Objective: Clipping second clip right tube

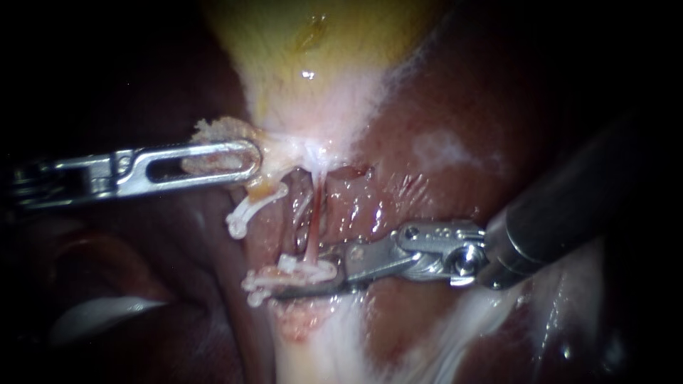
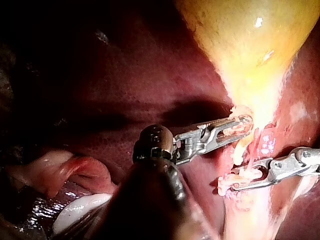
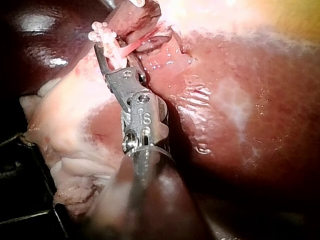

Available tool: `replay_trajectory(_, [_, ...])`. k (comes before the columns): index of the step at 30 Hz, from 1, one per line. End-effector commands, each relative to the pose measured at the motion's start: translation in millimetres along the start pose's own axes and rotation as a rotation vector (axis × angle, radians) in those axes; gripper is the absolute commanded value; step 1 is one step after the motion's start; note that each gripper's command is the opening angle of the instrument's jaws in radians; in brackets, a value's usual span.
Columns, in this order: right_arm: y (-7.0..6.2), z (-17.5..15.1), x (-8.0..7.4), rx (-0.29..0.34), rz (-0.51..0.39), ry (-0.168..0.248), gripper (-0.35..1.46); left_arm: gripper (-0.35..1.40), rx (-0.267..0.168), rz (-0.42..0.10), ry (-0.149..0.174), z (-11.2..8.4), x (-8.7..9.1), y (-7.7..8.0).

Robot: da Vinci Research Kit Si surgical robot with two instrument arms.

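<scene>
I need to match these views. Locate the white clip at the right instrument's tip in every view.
Endoscope view: the white clip sits at the right instrument's tip, across the thin pink tube.
Left wrist view: beside the left instrument's tip, which grips the gallbladder; the other instrument carries it.
Right wrist view: straight ahead, at this instrument's tip.
Shared landmark: the thin pink tube, meeting the clip in all three.

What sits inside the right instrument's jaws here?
A white clip sits between the jaws of the right instrument, and the thin pink tube runs down into it. Whether the clip fully encircles the tube is hidden by the clip and jaws.
</scene>
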Motion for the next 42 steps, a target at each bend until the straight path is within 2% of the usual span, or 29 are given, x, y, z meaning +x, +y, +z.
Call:
replay_trajectory(1, [0.0,0.0,0.0,0.0,0.0,0.0,-0.03,-0.35,0.0,0.0,0.0,0.0,0.0,0.0])
replay_trajectory(7, [0.0,-0.1,0.0,0.0,0.0,0.0,0.0,-0.35,0.0,0.0,0.0,0.0,0.0,0.0])
replay_trajectory(11, [0.0,-0.1,0.0,0.001,0.006,0.009,0.15,-0.35,0.0,0.0,0.0,0.0,0.0,0.0])
replay_trajectory(15, [0.1,-0.2,0.1,0.003,0.013,0.042,0.37,-0.35,0.0,0.0,0.0,0.0,0.0,0.0])
replay_trajectory(19, [0.2,0.1,0.3,-0.01,0.014,0.082,0.49,-0.35,0.0,0.0,0.0,0.0,0.0,0.0])
replay_trajectory(21, [0.4,0.2,0.3,-0.019,0.015,0.098,0.5,-0.35,0.0,0.0,0.0,0.0,0.0,0.0])
replay_trajectory(35, [0.4,-0.1,0.3,-0.019,0.022,0.098,0.5,-0.35,0.0,0.0,0.0,0.0,0.0,0.0])
replay_trajectory(42, [0.5,-0.8,0.6,-0.007,0.025,0.14,0.5,-0.35,0.0,0.0,0.0,0.0,0.0,0.0])
